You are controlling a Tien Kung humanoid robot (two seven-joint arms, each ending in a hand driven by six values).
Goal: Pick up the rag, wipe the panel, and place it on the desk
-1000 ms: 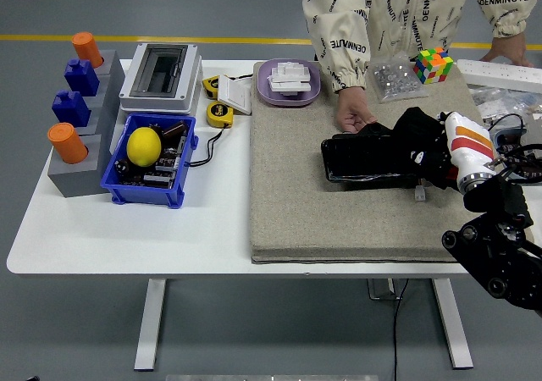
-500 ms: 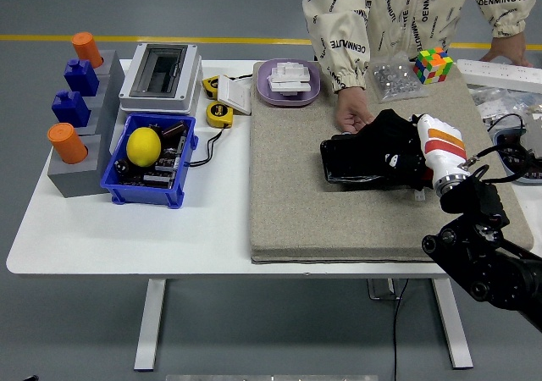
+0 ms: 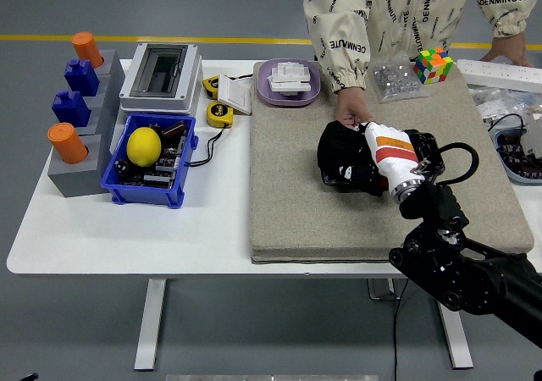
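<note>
Right hand: reaches in from 4 o'clock; pressed flat on the rag, over the panel. Fingers hidden in black cloth; open or clamped cannot be told.
Rag: black, bunched under the right hand, covering the panel's 9 o'clock end.
Panel: dark, lying on the mat; only a strip at the 3 o'clock side shows, the rest covered by rag and hand.
Mat: grey-brown felt over the table's right half; bears panel, rag and hand.
Person's hand: at 12 o'clock of the rag, resting on the mat, touching the rag's far edge.
Person: stands at the far side, in a printed cream jacket.
Cube: multicoloured, at the mat's far edge, toward 1 o'clock of the panel.
Tray: purple, holding white pieces, at 11 o'clock of the rag.
Bin: blue, well apart at 9 o'clock, holding a lemon.
Table: white, under everything.
</note>
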